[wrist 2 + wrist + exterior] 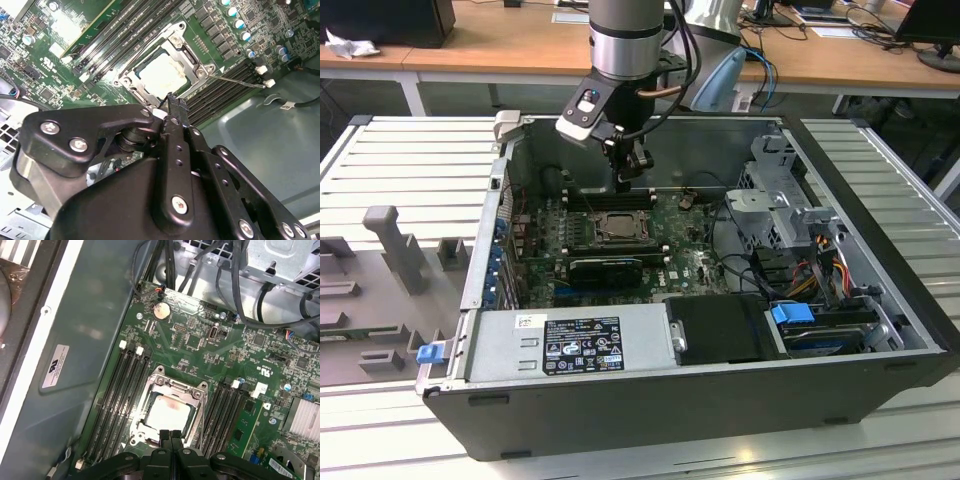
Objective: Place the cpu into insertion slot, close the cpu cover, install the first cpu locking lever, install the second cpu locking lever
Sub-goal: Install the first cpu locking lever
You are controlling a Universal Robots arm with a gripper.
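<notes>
Cpu (169, 412) seated in slot (617, 226), cover (200, 390) lying flat around it. Gripper (172, 436) pressed together, pinching nothing, tips just above the slot's edge. Thin lever (235, 80) sticking out from a slot corner over the memory slots (225, 92), looks unlatched. Lever install likely the step in hand. Best to push with closed tips near the rod's free end, sweep down then sideways under its hook, keep off the cpu face, watch for cover lift.

The exterior view looked down from well back on the whole open computer case (650, 400), with the arm (625, 40) at upper centre. In both wrist views the camera looked closely past the gripper (172, 101) (171, 434) onto the chip (162, 75) (167, 412).
</notes>
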